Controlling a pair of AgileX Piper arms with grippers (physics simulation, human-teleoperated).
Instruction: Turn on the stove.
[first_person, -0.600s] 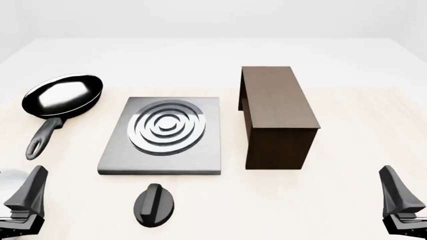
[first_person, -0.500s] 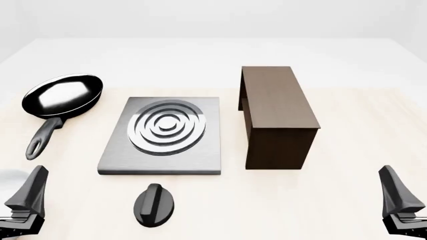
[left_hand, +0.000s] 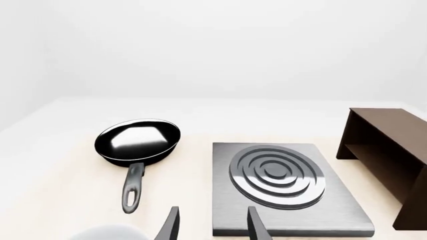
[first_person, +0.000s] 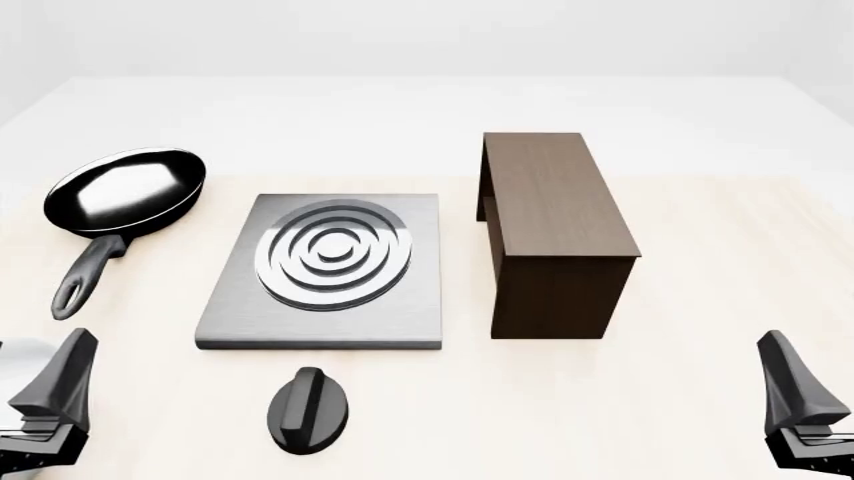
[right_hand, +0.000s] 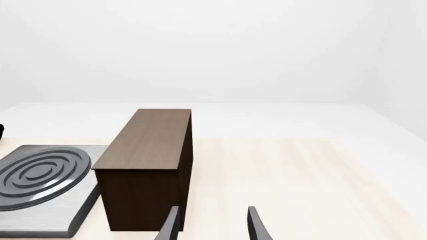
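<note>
Nothing has visibly moved since earlier. Left gripper (first_person: 51, 395) and right gripper (first_person: 801, 400) hover with fingers apart, holding nothing. Stove (first_person: 324, 270) lies ahead and right of the left gripper, knob (first_person: 308, 410) just beside its right.

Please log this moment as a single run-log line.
phase: pre-reach | left claw: open, empty | right claw: open, empty | knob: untouched, near side of stove | contact: none

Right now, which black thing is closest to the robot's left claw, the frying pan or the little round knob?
The frying pan. The knob sits on the table just in front of the stove, farther from the left gripper.
</note>
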